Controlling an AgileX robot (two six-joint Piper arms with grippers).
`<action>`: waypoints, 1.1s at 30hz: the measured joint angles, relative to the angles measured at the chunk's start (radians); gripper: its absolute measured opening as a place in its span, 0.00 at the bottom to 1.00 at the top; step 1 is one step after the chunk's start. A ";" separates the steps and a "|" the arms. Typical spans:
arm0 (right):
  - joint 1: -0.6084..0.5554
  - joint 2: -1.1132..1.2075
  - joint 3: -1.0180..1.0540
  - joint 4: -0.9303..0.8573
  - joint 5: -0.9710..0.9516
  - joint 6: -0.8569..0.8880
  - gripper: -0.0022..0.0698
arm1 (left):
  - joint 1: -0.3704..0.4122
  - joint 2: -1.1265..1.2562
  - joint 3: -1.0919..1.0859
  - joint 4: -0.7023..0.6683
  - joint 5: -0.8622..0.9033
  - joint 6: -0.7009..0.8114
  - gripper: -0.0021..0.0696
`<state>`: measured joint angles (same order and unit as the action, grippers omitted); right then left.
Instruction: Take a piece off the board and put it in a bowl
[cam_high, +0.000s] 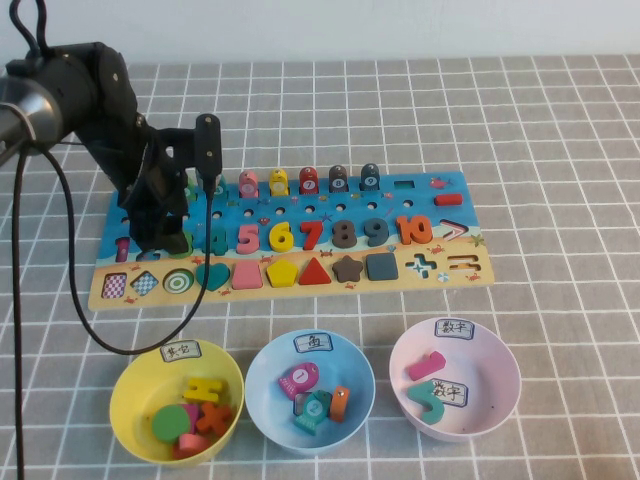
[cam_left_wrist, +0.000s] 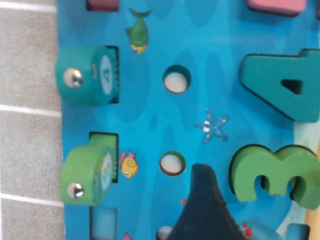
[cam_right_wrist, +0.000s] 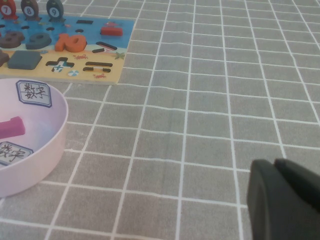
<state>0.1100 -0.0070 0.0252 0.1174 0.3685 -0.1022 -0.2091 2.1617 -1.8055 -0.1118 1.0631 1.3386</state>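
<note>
Grey-grid surface (cam_high: 560, 150) | L pincer (cam_high: 165, 235) spread wide, nothing held, over board (cam_high: 440, 215) left end | green "3" (cam_left_wrist: 272, 172) seated beside teal "4" (cam_left_wrist: 282, 85) | risk: finger (cam_left_wrist: 205, 210) nips "4" or skids off | R pincer (cam_right_wrist: 285, 200) parked right, shut, empty | pink bowl (cam_high: 500, 400) near-right.

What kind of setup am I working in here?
Likely a tabletop test bench: a grey checked cloth, a wooden number puzzle board, three labelled sorting bowls including the pink bowl. Left gripper hovers open over the green 3.
</note>
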 joint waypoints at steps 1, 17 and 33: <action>0.000 0.000 0.000 0.000 0.000 0.000 0.01 | 0.000 0.000 0.000 0.000 -0.005 0.000 0.64; 0.000 0.000 0.000 0.000 0.000 0.000 0.01 | 0.000 0.033 -0.004 -0.029 0.009 -0.001 0.64; 0.000 -0.002 0.000 0.000 0.000 0.000 0.01 | 0.000 0.033 -0.005 -0.027 0.060 -0.009 0.54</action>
<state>0.1100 -0.0086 0.0252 0.1174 0.3685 -0.1022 -0.2091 2.1949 -1.8104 -0.1388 1.1230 1.3301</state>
